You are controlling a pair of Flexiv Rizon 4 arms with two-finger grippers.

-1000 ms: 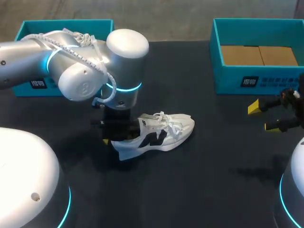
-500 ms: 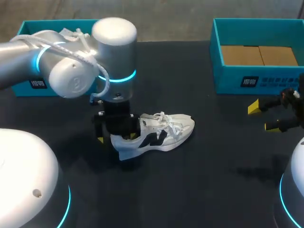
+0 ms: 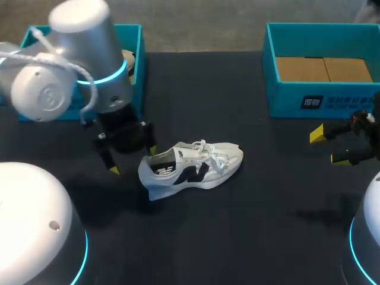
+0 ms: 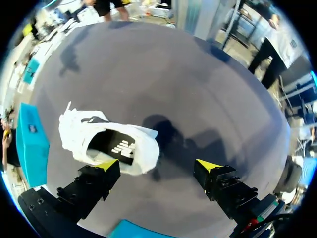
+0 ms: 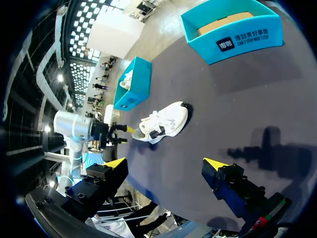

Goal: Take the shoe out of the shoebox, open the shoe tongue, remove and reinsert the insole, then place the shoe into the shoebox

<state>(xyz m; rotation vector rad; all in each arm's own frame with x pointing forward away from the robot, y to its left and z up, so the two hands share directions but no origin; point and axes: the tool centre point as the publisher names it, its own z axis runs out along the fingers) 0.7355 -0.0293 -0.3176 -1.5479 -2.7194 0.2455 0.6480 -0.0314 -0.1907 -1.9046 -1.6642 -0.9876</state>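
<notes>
At the far left of the desk (image 3: 249, 231) stands the left box (image 3: 135, 41), teal and open at the top; the right wrist view shows something white inside it, too small to make out. The left arm (image 3: 71, 71) comes in over this box. Its left gripper (image 3: 132, 160) hangs low over the desk with its fingers wide apart and nothing between them.

The shoe (image 3: 193, 166) is out of both boxes. It lies on the desk near the middle, just beside the left gripper, heel toward that gripper and toe pointing at the right box. It is white with black side marks and loose white laces. In the left wrist view the shoe (image 4: 106, 141) is ahead of the left gripper (image 4: 157, 164), off to one finger's side rather than between the two. Its heel edge is right at that yellow tip, and I cannot tell whether they touch. The dark insole (image 4: 118, 147) shows through the shoe's opening.

Further right, at the back edge, sits the right box (image 3: 297, 101), also teal, with brown cardboard (image 3: 323, 68) lying flat in it.

At the far right the right gripper (image 3: 328, 146) hovers in front of that box, fingers spread and holding nothing, well apart from the shoe. The right wrist view looks across the desk from the right gripper (image 5: 164, 163) toward the shoe (image 5: 166, 119), with the left box (image 5: 133, 84) beyond it and the right box (image 5: 233, 37) off to one side.
</notes>
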